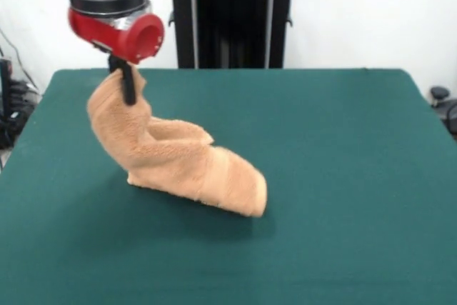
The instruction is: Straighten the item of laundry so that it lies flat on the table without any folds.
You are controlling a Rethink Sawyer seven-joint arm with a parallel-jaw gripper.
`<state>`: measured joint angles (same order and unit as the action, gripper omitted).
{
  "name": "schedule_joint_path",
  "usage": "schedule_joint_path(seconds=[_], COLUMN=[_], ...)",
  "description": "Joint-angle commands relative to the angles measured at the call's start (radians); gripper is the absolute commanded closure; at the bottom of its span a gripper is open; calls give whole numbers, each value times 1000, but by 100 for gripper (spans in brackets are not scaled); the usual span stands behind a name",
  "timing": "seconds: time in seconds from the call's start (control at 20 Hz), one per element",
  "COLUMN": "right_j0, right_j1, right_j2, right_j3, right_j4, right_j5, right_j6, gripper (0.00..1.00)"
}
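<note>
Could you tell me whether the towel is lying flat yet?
No: the towel is bunched, one end lifted by the gripper, the rest crumpled on the table.

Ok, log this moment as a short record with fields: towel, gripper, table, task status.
towel: tan terry towel, one end lifted, the rest bunched and folded on the table
gripper: gripper shut on the towel's raised end, above the table
table: green table, towel lying left of centre in the front view
task status: not flat yet; folds plainly remain
</note>
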<state>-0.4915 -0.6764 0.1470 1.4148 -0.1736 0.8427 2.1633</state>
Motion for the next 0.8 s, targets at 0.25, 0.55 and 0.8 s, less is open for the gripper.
schedule_joint_path(seconds=[0.25,0.55,0.8], right_j0=[-31,-95,-170], right_j1=[-20,77,155], right_j2=[142,189,233], right_j3=[-227,-382,-423], right_j4=[-51,-102,-132], right_j5=[262,283,242], right_j6=[-298,-391,-474], gripper=[100,100,100])
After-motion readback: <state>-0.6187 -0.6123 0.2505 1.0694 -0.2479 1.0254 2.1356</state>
